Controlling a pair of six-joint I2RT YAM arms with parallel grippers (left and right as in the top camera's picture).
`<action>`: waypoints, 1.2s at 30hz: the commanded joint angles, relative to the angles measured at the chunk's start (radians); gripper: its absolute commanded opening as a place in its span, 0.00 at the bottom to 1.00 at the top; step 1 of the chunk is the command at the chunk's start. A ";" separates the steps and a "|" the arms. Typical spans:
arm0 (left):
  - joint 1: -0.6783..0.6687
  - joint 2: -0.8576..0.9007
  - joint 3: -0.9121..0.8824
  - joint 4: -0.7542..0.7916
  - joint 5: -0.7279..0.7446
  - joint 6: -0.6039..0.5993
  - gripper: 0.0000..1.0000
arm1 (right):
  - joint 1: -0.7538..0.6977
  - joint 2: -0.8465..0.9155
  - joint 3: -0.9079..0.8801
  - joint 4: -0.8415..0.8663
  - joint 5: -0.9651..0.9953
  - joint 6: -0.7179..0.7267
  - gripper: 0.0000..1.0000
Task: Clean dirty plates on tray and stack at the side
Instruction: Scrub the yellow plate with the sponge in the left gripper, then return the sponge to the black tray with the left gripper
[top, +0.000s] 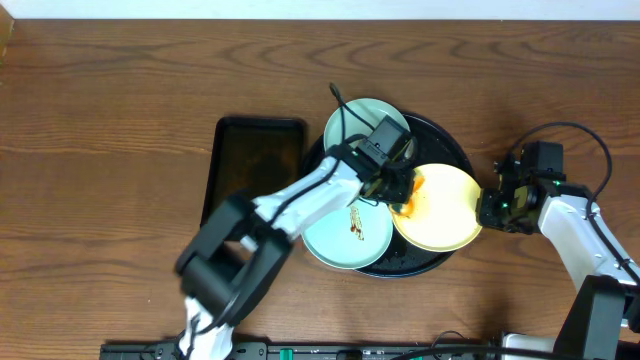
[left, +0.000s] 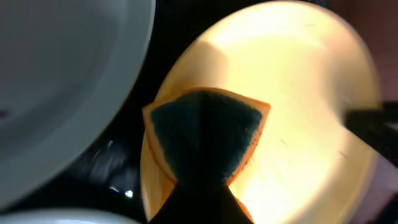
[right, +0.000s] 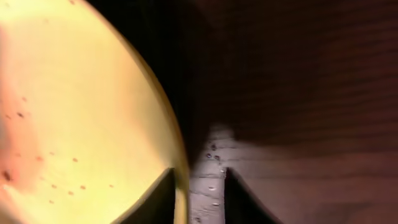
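We see the round tray (top: 455, 150) on the wooden table (top: 120, 100), right of the middle, with all 3 plates on it. The far blue plate (top: 355, 125) sits at the tray's back left. The near blue plate (top: 335, 245) sits at the front left and carries a brown smear (top: 355, 225) near its middle. The yellow plate (top: 445, 215) lies on the right side, and its right edge juts out past the tray's rim. Its left edge meets the near blue plate.

The left arm reaches in from the front left, across the near blue plate. The left gripper (top: 398, 190) has its fingers clamped on a sponge (left: 205, 140). In the left wrist view the sponge is pinched into a wedge, its dark green face toward the camera with an orange border, and it presses on the left part of the yellow plate.

The right gripper (top: 492, 208) sits at the yellow plate's right edge. In the right wrist view its 2 fingers (right: 245, 199) stand apart. The plate's thin rim runs into the gap close to 1 finger, and bare table shows between the rim and the other. That view also shows a reddish smear and small specks on the yellow plate.

A rectangular tray (top: 255, 165) lies on the table just left of the round tray.
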 joint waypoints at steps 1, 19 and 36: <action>0.005 -0.125 0.007 -0.029 -0.063 0.059 0.08 | 0.000 0.008 -0.006 0.002 0.015 -0.007 0.35; 0.232 -0.184 0.007 -0.353 -0.383 0.069 0.08 | 0.000 0.008 -0.053 0.059 -0.037 -0.006 0.30; 0.499 -0.216 0.007 -0.429 -0.372 0.074 0.07 | 0.000 -0.059 -0.024 0.111 0.113 0.005 0.01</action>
